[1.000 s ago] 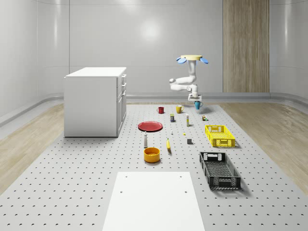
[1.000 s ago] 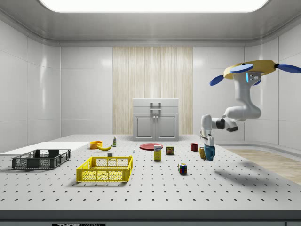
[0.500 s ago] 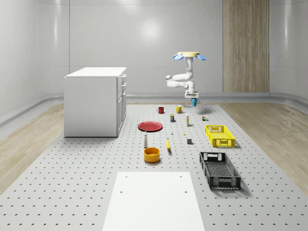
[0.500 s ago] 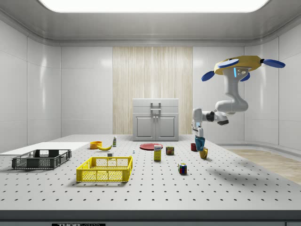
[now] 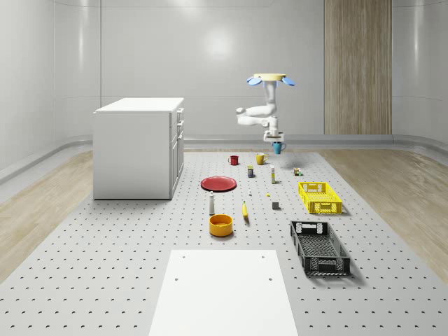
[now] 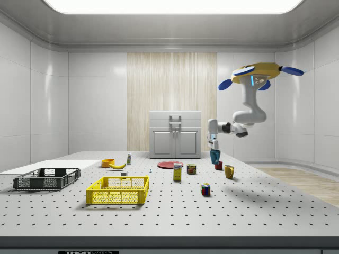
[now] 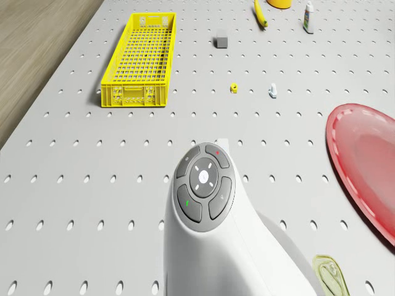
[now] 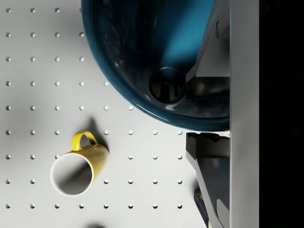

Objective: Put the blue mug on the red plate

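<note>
Blue mug (image 6: 214, 156) hangs clamped in your gripper (image 6: 213, 150), clear of the table, to one side of the yellow mug (image 6: 229, 171), drone (image 6: 256, 74) hovering overhead. Your plate (image 6: 170, 164) lies well off toward the cabinet (image 6: 175, 134); carry that way.

My blue mug (image 8: 156, 61) looks glazed and glossy inside, catching highlights; the yellow mug (image 8: 76, 168) is smooth with a soft sheen; my arm's shell (image 7: 210, 240) is satin white plastic; the tabletop (image 7: 74, 185) is matt grey, perforated; the red plate (image 7: 364, 160) shines.
</note>
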